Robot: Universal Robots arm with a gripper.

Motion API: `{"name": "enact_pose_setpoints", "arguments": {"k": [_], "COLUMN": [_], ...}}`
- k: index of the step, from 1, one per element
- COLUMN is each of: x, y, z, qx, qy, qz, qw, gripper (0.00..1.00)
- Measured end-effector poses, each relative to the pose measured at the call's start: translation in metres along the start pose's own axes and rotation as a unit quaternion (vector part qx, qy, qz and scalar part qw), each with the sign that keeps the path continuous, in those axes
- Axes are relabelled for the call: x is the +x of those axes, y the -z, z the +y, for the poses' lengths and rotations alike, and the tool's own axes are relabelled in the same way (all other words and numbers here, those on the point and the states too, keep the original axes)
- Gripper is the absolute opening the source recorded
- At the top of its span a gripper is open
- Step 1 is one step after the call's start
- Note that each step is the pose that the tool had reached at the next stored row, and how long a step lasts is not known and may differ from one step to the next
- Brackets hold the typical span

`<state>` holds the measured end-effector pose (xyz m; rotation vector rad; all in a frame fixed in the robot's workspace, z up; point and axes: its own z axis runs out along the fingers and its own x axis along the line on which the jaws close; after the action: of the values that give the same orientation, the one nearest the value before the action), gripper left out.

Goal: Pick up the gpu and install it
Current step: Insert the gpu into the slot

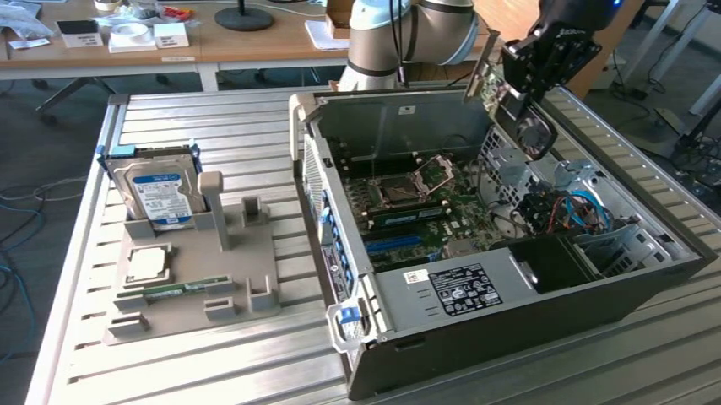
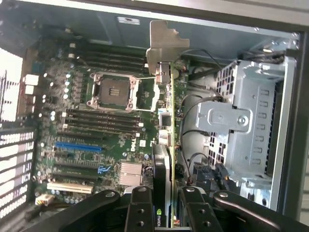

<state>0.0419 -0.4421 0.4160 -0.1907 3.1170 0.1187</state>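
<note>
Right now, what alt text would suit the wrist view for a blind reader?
The jaws hold the gpu edge-on over the motherboard inside the open case, its silvery bracket at the far end. A metal drive cage stands beside it.

Ribbed metal table (image 1: 225, 363) in foreground, slats running across. Behind it, long wooden desk (image 1: 270, 46) on white legs, cluttered: white boxes (image 1: 152, 38), round black stand base (image 1: 245, 18). Dark grey floor (image 1: 56, 126); loose cables (image 1: 23, 202) at exterior view's left. Bright light patch at wrist view's left edge.
</note>
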Motion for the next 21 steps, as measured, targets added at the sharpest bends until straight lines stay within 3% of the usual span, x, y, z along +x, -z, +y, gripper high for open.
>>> {"name": "enact_pose_setpoints", "arguments": {"k": [5, 9, 15, 21], "x": [0.0000, 0.0000, 0.0000, 0.0000], "y": [0.0000, -0.0002, -0.0005, -0.0007], "z": [0.0000, 0.0000, 0.0000, -0.0001], "qx": [-0.0007, -0.0014, -0.0024, -0.0031], "qy": [0.039, 0.070, 0.113, 0.152], "qz": [0.0029, 0.0052, 0.0084, 0.0114], "qw": [0.9992, 0.9976, 0.9936, 0.9883], "gripper": [0.26, 0.26, 0.26, 0.26]}}
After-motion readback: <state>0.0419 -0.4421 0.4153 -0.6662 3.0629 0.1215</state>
